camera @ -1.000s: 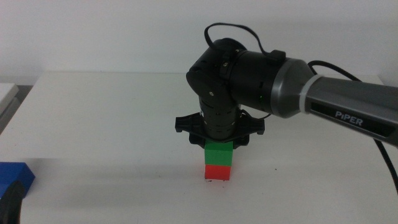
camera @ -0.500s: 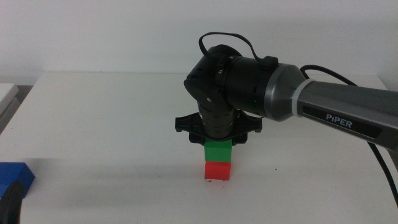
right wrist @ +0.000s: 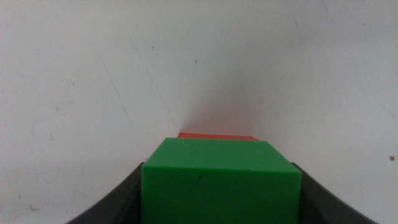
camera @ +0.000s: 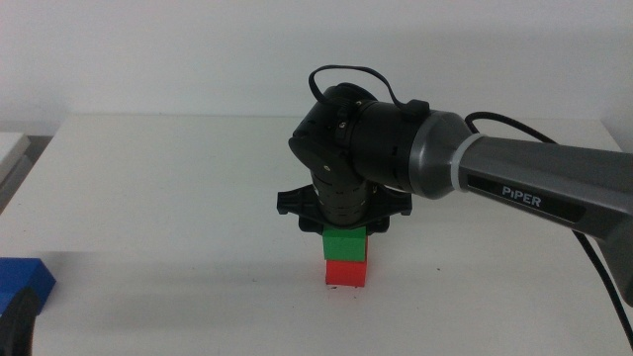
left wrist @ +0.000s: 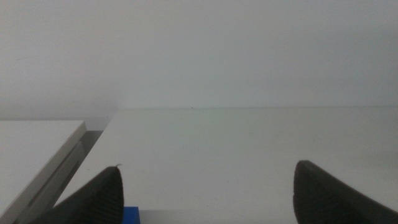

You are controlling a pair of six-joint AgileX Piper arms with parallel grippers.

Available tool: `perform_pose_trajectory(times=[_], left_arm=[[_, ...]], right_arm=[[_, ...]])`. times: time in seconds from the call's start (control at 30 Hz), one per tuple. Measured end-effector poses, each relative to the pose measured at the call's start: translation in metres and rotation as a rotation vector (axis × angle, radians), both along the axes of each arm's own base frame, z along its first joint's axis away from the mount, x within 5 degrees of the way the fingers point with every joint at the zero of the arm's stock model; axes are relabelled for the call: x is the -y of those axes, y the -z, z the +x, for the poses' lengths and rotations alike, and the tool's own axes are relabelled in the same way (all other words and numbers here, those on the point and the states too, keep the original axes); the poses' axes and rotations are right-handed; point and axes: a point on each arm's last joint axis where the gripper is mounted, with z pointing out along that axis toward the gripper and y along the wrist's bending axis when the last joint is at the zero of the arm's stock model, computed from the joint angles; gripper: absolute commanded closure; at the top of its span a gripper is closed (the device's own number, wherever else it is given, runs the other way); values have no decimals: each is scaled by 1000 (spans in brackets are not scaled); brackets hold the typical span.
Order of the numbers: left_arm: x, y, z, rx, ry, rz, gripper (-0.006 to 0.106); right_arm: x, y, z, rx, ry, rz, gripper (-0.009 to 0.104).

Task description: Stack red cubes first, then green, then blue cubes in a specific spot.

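Green cube (camera: 347, 244) is held over the red cube (camera: 346, 273), slightly off to the left, the two forming a short upright stack on the white counter (camera: 178, 198), toward its near middle. Right end effector (camera: 345, 229) points straight down over the stack, its two dark jaws flanking the green cube; in the right wrist view the cube (right wrist: 221, 182) fills the space between them and appears clamped, with a sliver of red (right wrist: 214, 136) showing beyond it. The marked spot beneath the stack cannot be made out. Blue cube (camera: 22, 279) lies at the counter's near left edge, well apart from the stack. Left end effector (left wrist: 205, 193) waits there with jaws spread wide, the blue cube's corner (left wrist: 130, 215) just visible between them. Counter surface is plain white, backed by a bare pale wall.
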Motion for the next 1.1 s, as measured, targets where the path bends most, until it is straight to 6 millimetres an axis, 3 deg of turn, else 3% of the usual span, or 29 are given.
perform_pose_trajectory(times=[0.77,1.1], left_arm=[[0,0,0,0,0,0,8],[0,0,0,0,0,0,8]], right_arm=[[3,-11,-2,16,29,16,85],[7,4,-5,17,29,7,85]])
